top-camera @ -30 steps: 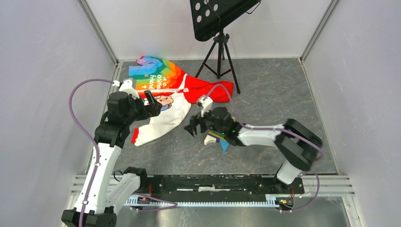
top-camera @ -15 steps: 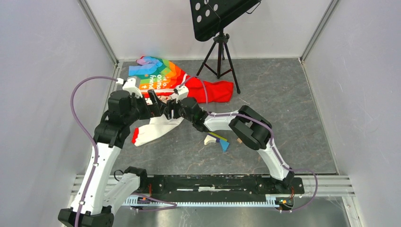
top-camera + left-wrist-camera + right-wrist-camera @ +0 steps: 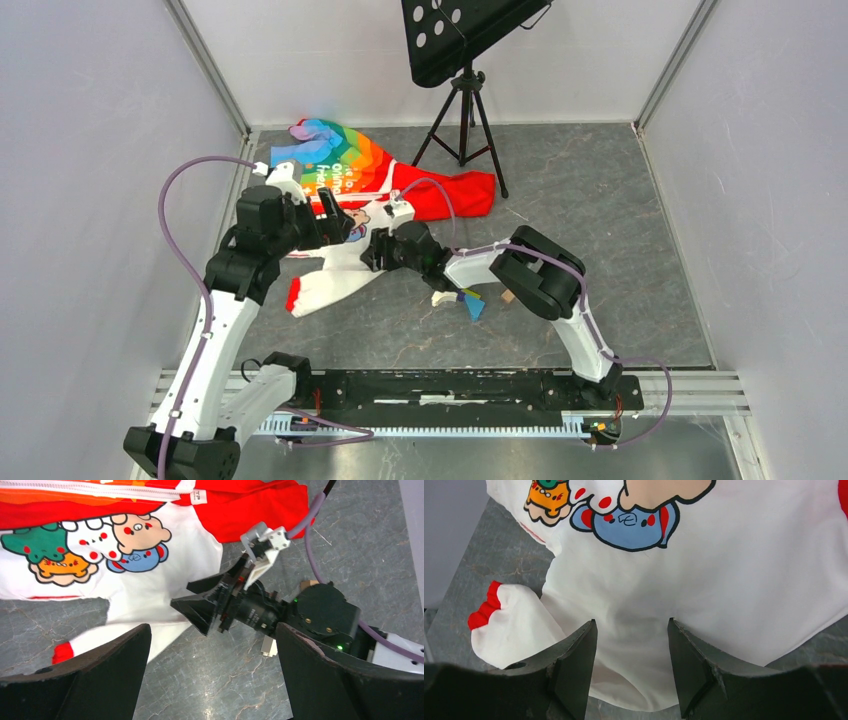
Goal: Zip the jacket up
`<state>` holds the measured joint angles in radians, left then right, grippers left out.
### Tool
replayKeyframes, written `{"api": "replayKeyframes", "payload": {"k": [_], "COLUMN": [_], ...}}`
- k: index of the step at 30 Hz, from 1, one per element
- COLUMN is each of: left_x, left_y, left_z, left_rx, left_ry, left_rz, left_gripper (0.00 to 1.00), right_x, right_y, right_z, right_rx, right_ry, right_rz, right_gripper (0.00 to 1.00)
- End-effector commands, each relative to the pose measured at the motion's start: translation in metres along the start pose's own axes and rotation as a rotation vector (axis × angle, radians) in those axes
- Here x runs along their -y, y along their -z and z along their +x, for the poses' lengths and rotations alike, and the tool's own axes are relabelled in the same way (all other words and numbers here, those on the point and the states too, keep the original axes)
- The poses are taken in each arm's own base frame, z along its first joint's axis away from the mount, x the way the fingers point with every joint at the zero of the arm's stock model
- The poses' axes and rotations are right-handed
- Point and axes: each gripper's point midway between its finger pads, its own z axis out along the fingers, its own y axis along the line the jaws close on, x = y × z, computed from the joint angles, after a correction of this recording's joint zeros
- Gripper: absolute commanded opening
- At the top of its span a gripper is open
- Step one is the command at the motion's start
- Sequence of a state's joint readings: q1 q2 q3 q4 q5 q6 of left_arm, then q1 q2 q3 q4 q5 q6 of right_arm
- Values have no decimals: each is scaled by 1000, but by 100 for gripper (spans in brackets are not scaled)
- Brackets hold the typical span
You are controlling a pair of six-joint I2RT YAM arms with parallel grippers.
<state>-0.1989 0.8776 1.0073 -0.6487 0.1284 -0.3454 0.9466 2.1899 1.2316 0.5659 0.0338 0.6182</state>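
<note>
The jacket [image 3: 345, 205] lies flat at the back left of the floor. Its rainbow panel [image 3: 335, 160] is farthest, the red sleeve [image 3: 450, 195] points right, and a white sleeve with a red cuff [image 3: 296, 298] points near. My left gripper [image 3: 335, 228] hovers open over the white cartoon front; in the left wrist view [image 3: 212, 630] my right gripper, white fabric and floor lie between its fingers. My right gripper [image 3: 372, 250] is open just above the white hem, with white fabric [image 3: 724, 580] between and beyond its jaws [image 3: 631, 622]. The white zipper [image 3: 100, 487] runs across the middle of the jacket.
A black music stand [image 3: 465, 60] on a tripod stands behind the red sleeve. Small coloured blocks [image 3: 460, 298] lie on the floor under the right forearm. Grey walls close in on the left, back and right. A metal rail [image 3: 450, 385] runs along the near edge.
My right arm has swung left from mid-floor to the jacket's white hem, facing the left gripper. My left gripper has shifted slightly right and farther over the cartoon print.
</note>
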Motion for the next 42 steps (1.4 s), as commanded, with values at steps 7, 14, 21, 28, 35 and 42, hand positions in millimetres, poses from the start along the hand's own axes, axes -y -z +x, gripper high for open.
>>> {"api": "replayKeyframes", "payload": {"k": [7,14,21,28,35,42], "left_x": [3,0,3,-35,-115,-150], "left_y": [0,-13,-46,-62,-65,-71], "left_z": [-12,-5,10,18,34,69], "left_rx": [34,-9,-140,-182,-164,-217], "left_ry": [-21,15,106,220,548,609], "left_rz": [2,-8,6,-101,-225,-316], "left_gripper": [100,100,100,100,100,100], "right_x": [11,37,84,110,122,40], "right_y": [58,104,124,124,128,134], "right_z": [45,42,27,12,-36,-92], "right_rx": [-164,-188,-190,-278,-254,-66], "right_ry": [-53,-22,-12,157,375,528], "right_rz": [14,40,61,110,291,339], "right_gripper": [65,70,77,87,97,98]}}
